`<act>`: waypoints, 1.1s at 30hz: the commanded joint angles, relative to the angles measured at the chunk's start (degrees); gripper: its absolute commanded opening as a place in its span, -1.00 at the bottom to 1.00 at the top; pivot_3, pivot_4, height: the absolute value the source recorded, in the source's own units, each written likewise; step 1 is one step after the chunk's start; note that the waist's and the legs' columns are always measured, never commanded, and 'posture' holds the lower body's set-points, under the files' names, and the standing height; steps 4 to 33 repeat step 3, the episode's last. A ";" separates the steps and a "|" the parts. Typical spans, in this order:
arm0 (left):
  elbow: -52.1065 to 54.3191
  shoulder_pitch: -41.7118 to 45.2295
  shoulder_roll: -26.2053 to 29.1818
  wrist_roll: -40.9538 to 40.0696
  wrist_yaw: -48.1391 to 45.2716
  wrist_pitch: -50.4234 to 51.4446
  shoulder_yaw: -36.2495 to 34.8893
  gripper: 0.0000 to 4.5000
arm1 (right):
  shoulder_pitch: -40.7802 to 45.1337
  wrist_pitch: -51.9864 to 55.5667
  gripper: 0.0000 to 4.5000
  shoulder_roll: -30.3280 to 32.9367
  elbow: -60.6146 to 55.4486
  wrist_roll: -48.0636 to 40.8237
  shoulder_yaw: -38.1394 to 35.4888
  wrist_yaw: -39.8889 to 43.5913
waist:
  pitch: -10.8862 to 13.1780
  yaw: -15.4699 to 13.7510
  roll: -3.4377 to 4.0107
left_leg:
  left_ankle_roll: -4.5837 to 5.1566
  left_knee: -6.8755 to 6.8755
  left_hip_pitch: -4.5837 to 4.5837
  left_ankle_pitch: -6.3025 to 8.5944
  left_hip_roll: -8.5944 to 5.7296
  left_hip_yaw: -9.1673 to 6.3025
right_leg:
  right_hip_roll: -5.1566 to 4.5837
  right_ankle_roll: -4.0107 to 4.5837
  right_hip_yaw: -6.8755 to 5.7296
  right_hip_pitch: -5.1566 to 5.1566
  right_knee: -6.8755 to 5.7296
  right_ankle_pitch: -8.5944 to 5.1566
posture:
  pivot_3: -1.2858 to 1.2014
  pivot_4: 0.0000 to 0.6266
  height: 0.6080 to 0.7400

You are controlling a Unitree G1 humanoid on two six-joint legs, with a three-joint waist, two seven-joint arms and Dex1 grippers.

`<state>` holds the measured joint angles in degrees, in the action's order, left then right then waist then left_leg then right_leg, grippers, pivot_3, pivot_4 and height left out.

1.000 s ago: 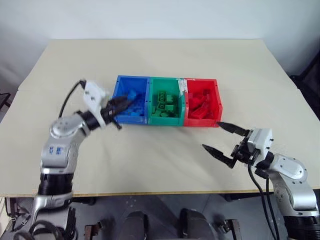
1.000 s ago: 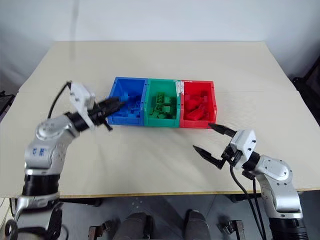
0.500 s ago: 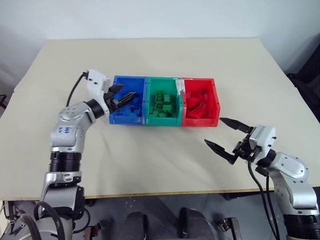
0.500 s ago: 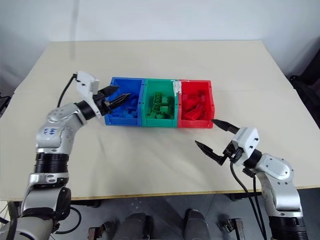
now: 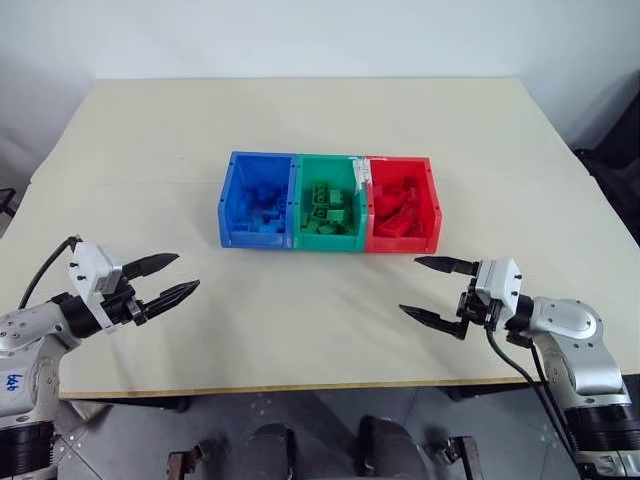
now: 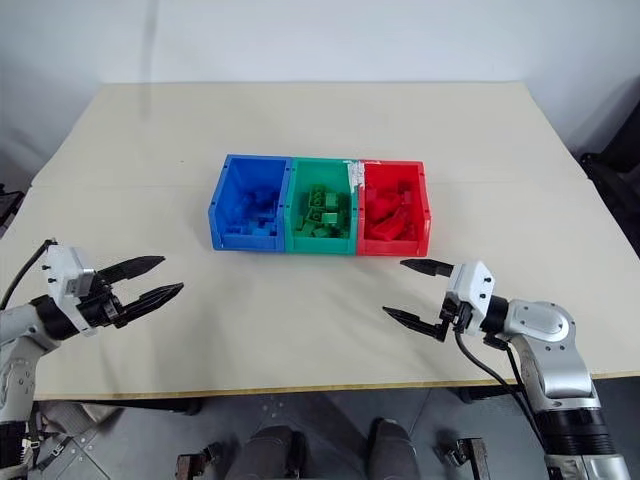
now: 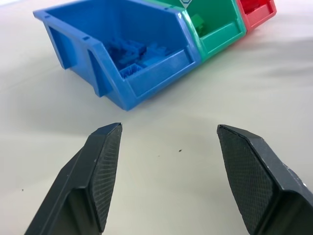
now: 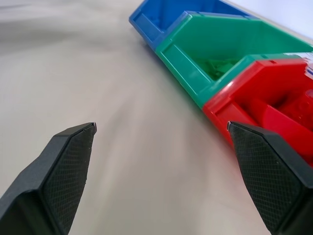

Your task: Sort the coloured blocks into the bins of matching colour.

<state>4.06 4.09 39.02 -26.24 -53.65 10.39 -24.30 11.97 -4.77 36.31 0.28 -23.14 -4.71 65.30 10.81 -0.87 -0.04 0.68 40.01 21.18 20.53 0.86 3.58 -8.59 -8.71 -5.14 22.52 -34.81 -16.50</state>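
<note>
Two tools hover over the near part of the tabletop (image 5: pixel 330 120), one toward each near corner, both spread and holding nothing. Left tool (image 5: pixel 165 279): black tapered fingers (image 7: pixel 100 171) with cross-hatched inner pads, pointing level toward the middle. Right tool (image 5: pixel 432 290): same build, jaws wide, pointing toward the middle from the other side. Between them the near edge strip is bare, matte beige surface; a faint seam line crosses the tabletop from the left edge to the right edge at about the bins' far side.

Bins (image 5: pixel 330 203) sit near the tabletop's centre, well apart from the left tool but close to the right tool's far finger: three joined open-topped glossy plastic boxes in a row, with sloped near walls lower than the side walls.
- blue bin (image 5: pixel 258 190), toward the left edge: blue blocks (image 7: pixel 134 51), studded, piled inside.
- green bin (image 5: pixel 330 195), middle: green blocks (image 5: pixel 328 215) inside.
- red bin (image 5: pixel 403 197), toward the right edge: red blocks (image 5: pixel 398 208) inside.

White label (image 5: pixel 361 172) on the rim between green and red bins; its writing cannot be read.

Far half of the tabletop is open up to the far edge.
</note>
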 commanded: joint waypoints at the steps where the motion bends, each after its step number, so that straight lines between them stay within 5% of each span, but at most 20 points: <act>1: 3.12 0.81 -2.15 0.93 4.51 -1.92 0.86 0.47 | 0.46 -0.77 1.00 0.08 -0.71 -0.29 -0.94 -0.60 | 0.00 0.04 0.00 | 0.00 -0.01 0.01 0.00 -0.01 -0.01 | 0.01 0.00 0.00 0.02 -0.01 0.00 | 0.03 -0.52 1.00; 33: 2.84 0.67 -2.62 2.64 5.31 -3.59 2.13 0.47 | 0.20 -0.69 1.00 -0.37 -1.43 -0.11 -1.47 -2.26 | 0.00 0.12 0.00 | -0.03 -0.03 0.01 0.01 -0.02 0.03 | 0.04 0.00 -0.02 0.04 -0.01 0.00 | 0.03 -0.52 1.00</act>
